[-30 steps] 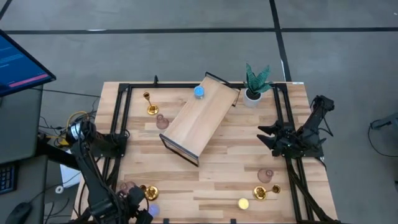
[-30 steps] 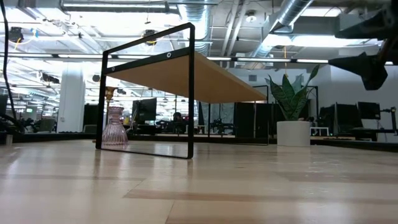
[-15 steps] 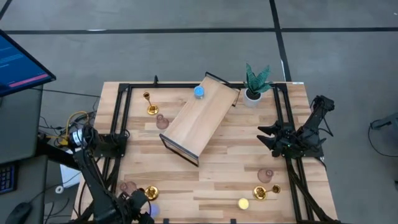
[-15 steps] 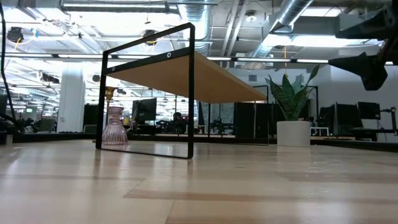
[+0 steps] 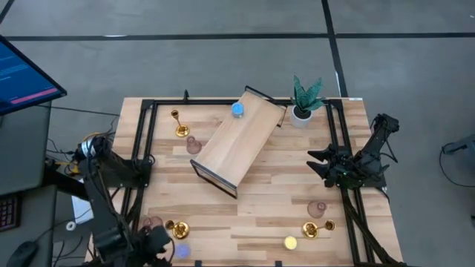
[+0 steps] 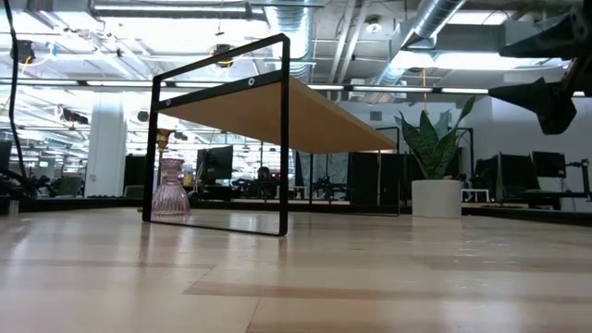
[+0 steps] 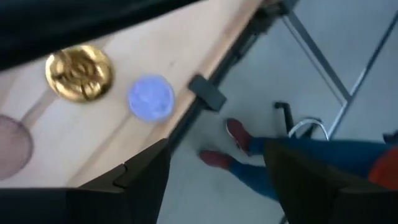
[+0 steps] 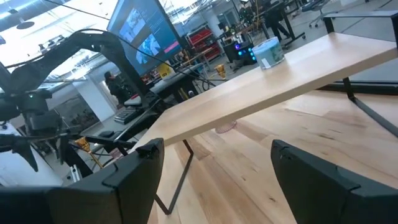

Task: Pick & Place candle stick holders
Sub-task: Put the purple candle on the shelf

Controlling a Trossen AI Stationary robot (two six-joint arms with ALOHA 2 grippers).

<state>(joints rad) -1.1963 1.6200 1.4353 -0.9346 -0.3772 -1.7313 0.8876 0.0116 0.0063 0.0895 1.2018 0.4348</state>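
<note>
Since the earlier frame only the left arm has shifted: its claw (image 5: 152, 245) has slid a little toward the bench's near-left corner, while the right claw (image 5: 320, 165) has stayed put above the right side of the bench (image 5: 274, 185), fingers spread and empty.

The left claw is also spread and holds nothing. Its wrist view looks down on a gold holder (image 7: 79, 72) and a round violet holder (image 7: 151, 98) just beside it, both very near the bench edge, with a pink holder (image 7: 12, 148) close by. Beyond the edge, a person's legs and red shoes (image 7: 239, 134) show on the floor.

The risk, as a judgement: these pieces sit crowded at the edge, so a descent slightly off line could knock the violet holder off the bench, or topple the gold one into its neighbour. The gold piece's shiny, narrow stem may also slip between the fingers.

The gold holder stands upright, long axis vertical, round base down; the violet one is squat with no clear long axis. Other holders are well apart: a blue one (image 5: 237, 110) on the wooden shelf (image 5: 241, 141), a gold (image 5: 180, 127) and pink (image 5: 194, 144) pair at the far left, and a pink (image 5: 318, 209), gold (image 5: 312, 231) and yellow (image 5: 290, 242) group at the near right.
</note>
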